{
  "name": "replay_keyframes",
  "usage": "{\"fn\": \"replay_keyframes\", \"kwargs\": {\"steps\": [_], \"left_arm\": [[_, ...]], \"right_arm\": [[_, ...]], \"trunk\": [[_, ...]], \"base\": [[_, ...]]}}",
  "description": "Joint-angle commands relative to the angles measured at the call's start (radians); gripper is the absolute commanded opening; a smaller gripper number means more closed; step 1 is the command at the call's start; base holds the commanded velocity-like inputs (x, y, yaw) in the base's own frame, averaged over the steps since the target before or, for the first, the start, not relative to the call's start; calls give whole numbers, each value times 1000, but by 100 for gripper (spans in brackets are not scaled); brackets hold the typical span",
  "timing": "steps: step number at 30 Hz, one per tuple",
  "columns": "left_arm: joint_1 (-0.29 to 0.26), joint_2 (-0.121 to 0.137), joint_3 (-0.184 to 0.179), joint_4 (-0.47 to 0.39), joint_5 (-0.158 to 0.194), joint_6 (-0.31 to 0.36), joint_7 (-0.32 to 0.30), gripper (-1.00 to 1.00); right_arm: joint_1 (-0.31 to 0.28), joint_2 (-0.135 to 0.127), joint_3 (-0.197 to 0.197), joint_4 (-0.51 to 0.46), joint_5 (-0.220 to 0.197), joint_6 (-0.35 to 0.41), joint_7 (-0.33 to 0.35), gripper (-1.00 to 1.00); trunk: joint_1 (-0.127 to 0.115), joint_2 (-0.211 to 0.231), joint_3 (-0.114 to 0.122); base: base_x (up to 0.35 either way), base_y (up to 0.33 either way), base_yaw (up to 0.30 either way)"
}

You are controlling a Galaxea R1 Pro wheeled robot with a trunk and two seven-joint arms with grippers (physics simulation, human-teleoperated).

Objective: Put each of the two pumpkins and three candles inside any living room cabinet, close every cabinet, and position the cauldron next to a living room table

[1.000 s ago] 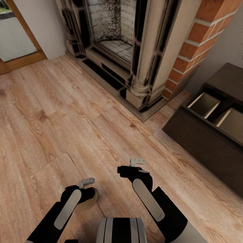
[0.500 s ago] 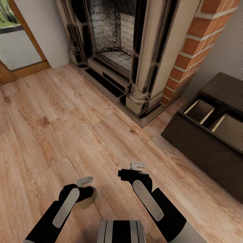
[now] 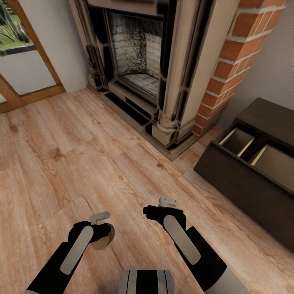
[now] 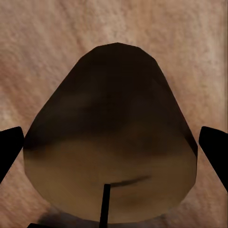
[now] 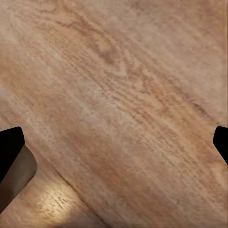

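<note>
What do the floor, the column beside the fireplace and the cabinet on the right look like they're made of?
Floor: light wood planks, matte, with visible grain and plank seams.
Column: red brick with pale mortar lines.
Cabinet: dark-brown wood, plain flat front with no visible handles; its open drawers have pale beige insides, possibly unfinished board.

The fireplace (image 3: 143,61) stands at the far side of the floor (image 3: 61,163), with a brick column (image 3: 228,61) right beside it on the right. A glass door (image 3: 20,61) is far off to the left. The cabinet (image 3: 249,179) sits on the floor at the right, past the bricks, with two drawers (image 3: 253,151) pulled out side by side. Near the robot, the left pincer (image 3: 101,222) has a candle (image 3: 102,241) in it, above the floor. The right pincer (image 3: 163,206) is just beside it.
</note>
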Motion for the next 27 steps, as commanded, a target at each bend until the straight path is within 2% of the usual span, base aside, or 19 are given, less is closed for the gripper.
{"fn": "replay_keyframes", "kwargs": {"steps": [1, 8, 14, 27], "left_arm": [[-1, 2, -2, -1, 10, 1, 11, -100], [-1, 2, -3, -1, 11, 1, 11, -100], [-1, 3, -2, -1, 11, 1, 11, -100], [-1, 3, -3, -15, 11, 1, 10, -100]], "right_arm": [[-1, 0, -4, 1, -8, 2, -9, 100], [0, -1, -30, 25, -10, 2, -7, 100], [0, -1, -35, 27, -10, 2, -5, 100], [-1, -2, -37, 26, -27, 2, 3, 100]], "trunk": [[-1, 0, 2], [-4, 2, 20], [-6, 3, 33], [-12, 6, 72]], "base": [[0, 0, 0], [-60, 18, 0], [-55, 26, -44], [-27, 12, -205]]}}
